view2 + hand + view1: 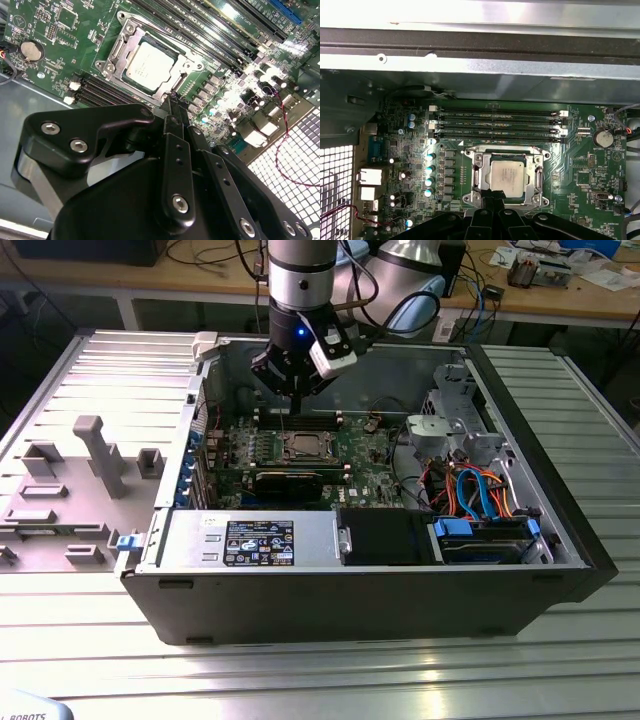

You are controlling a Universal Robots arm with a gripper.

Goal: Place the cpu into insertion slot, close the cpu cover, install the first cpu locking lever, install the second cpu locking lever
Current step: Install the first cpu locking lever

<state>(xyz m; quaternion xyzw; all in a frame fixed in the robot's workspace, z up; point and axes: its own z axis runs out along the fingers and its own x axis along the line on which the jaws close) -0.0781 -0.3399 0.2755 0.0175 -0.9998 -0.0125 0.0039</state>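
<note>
One silver-grey square cpu seated, thin silver cpu cover down.
Black hand, pressed together, beside the cover; lever step seemingly in hand.

Silver-grey cpu flat in the square insertion slot, silver cpu cover down around it

You see the cpu lying flat inside the silver cpu cover on the green circuit board, with the pincer, tips together, just beside it.
</note>
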